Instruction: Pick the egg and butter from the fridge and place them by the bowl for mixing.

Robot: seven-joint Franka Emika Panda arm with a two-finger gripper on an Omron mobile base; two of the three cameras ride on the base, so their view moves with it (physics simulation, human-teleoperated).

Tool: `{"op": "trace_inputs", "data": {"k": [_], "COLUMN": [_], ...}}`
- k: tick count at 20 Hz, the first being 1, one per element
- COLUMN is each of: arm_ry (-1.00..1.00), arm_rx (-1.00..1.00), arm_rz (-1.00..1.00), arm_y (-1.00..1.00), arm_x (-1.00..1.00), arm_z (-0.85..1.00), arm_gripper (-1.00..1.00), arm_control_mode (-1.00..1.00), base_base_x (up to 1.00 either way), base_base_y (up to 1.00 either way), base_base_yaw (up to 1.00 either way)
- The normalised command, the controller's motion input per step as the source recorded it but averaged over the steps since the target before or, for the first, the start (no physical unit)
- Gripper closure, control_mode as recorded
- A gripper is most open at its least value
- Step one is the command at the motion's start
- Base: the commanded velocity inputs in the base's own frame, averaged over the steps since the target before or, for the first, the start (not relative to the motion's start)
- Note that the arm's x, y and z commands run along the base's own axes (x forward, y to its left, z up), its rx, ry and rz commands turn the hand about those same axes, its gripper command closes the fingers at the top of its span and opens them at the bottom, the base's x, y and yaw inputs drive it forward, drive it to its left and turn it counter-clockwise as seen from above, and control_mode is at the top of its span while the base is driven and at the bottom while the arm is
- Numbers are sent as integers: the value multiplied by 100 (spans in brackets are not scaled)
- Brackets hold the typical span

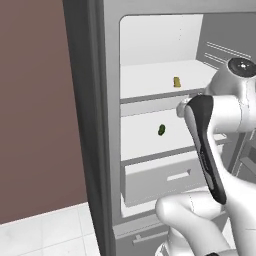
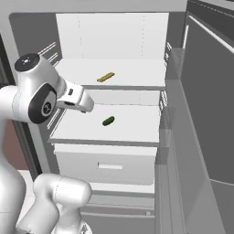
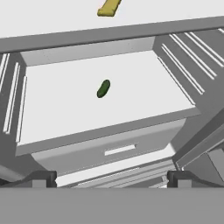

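The fridge (image 1: 100,125) stands open with its white shelves in front of me. On the upper shelf lies the butter (image 2: 105,77), a thin yellow stick, which also sits at the top edge of the hand view (image 3: 109,7). My gripper (image 3: 111,178) is open and empty, its tips wide apart. It hovers in front of the left end of the middle shelf (image 2: 84,109), below and left of the butter and clear of it. The egg and the bowl are out of view.
A small dark green oblong item (image 2: 108,121) lies mid-way on the middle shelf (image 3: 103,88). Below it is a closed white drawer (image 2: 109,167). The open fridge door with ribbed racks (image 2: 183,137) stands on the right. A brown wall (image 1: 35,100) is left of the fridge.
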Motion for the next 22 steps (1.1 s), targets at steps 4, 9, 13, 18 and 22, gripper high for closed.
{"op": "trace_inputs", "data": {"k": [4, 9, 13, 18, 22], "arm_ry": [-12, -12, -13, -13, 0], "arm_rx": [0, 0, 0, -3, -3], "arm_rz": [0, 0, 0, 0, 0], "arm_y": [0, 0, 0, 0, 0], "arm_x": [16, 30, 29, 29, 30], "arm_z": [26, 20, 15, 17, 21], "arm_gripper": [-100, -100, -100, -100, -100], "arm_control_mode": [-100, -100, -100, -100, -100], "base_base_x": [0, 0, 0, 0, 0], "base_base_y": [0, 0, 0, 0, 0], "base_base_yaw": [0, 0, 0, 0, 0]}}
